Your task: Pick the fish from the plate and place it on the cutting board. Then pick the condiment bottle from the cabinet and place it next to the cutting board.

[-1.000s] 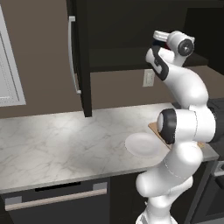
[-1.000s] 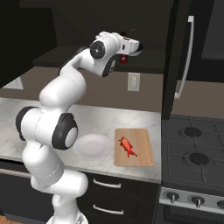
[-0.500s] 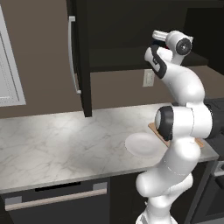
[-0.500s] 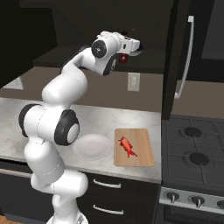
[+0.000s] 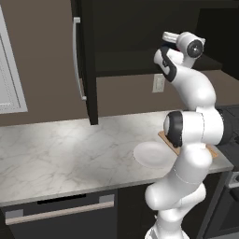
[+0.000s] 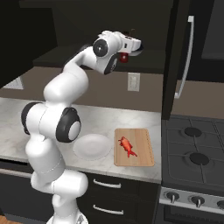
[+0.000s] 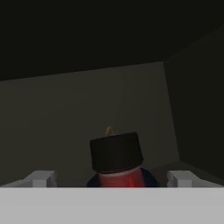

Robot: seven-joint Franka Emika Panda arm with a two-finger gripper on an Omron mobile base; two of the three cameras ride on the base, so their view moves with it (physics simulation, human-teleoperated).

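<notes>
With fish already on cutting board, bottle step underway: gripper wide open, empty, straddling condiment bottle at 12 o'clock; next, close.

A white marble desk with grey veining runs along a brown wall. A pale outlet plate is set in that wall above it. Below the desk sit dark drawers with silver pulls and what may be a dishwasher front with a long silver bar. A black stove with round burners and front knobs stands at the desk's end. A white-framed cabinet hangs further along the wall. The light is dim and even.
</notes>
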